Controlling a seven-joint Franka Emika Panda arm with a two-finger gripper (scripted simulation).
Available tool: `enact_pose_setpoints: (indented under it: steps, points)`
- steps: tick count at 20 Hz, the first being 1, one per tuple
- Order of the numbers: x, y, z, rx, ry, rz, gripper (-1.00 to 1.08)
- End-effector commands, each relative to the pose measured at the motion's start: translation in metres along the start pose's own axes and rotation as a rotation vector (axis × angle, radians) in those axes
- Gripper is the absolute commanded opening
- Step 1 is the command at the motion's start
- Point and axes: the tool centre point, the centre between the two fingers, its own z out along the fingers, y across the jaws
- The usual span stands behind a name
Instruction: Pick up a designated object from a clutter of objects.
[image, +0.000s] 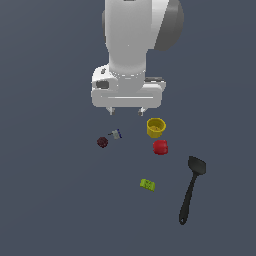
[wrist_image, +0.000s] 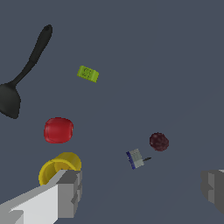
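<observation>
Pincer (image: 126, 111) spread apart above grey-blue piece (wrist_image: 136, 158), maroon ball (wrist_image: 159, 141) just beside, yellow cup (image: 156, 127) near

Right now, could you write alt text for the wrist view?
A tiny grey-white piece with a blue end lies between the open gripper fingers, beside a dark maroon ball; a yellow cup, red chunk, lime-green block and black spatula lie scattered.

Matt black spatula (image: 191, 189), glossy red chunk (image: 160, 147)
</observation>
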Motion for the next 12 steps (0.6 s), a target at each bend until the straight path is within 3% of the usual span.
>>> enact_pose_setpoints:
  steps: [1,12]
  points:
    - [0.0000,0.0000,0.0000,0.000,0.000,0.000,1.00]
    - [-0.0057,-0.0015,0.0091,-0.003,-0.041,-0.033,1.00]
